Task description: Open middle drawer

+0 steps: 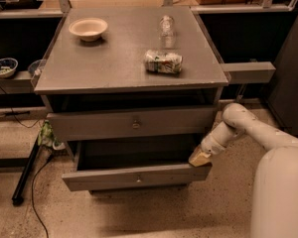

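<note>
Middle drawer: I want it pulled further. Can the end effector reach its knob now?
Probably yes: the end effector sits at the right front corner of the drawer, and nothing blocks the knob on its front.

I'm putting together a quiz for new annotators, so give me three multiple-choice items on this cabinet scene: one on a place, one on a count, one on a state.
1. Where is the gripper?
A) at the right front corner of the middle drawer
B) far left, down by the floor
C) high up at the back wall

2. How many things are on the cabinet top?
A) one
B) three
C) five

3. What state is the middle drawer in?
A) shut flush
B) pulled out, dark inside showing
C) taken out and lying on the floor

Answers:
1 A: the gripper is right at the right end of that drawer's front.
2 B: a bowl, a clear bottle and a can on its side.
3 B: its front stands well forward of the drawer above.
</note>
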`<state>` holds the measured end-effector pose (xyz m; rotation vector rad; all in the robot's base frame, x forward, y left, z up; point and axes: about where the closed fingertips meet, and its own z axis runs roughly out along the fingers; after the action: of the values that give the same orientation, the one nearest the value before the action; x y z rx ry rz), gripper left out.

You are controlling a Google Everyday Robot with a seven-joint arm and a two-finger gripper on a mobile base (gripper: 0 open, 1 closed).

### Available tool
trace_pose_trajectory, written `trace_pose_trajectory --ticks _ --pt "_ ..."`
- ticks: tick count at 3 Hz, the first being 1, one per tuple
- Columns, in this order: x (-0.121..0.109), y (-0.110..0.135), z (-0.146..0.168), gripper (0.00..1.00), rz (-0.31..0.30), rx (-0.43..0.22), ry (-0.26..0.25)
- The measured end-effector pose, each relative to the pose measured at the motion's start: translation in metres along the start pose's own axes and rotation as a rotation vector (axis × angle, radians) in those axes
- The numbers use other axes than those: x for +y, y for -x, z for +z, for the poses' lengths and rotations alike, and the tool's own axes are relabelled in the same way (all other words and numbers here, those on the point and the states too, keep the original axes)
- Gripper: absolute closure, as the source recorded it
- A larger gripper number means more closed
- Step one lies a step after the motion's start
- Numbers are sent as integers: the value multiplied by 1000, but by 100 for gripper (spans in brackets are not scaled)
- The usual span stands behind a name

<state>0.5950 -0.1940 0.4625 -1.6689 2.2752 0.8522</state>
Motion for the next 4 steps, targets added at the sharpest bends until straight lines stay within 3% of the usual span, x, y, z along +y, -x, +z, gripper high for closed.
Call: trace_pose_trajectory --ticks 1,2,3,4 --pt "-1 0 0 100 0 0 0" --pt "-1 0 0 81 0 0 0" --pt "-1 0 0 50 0 0 0" --pt "-1 0 0 26 0 0 0"
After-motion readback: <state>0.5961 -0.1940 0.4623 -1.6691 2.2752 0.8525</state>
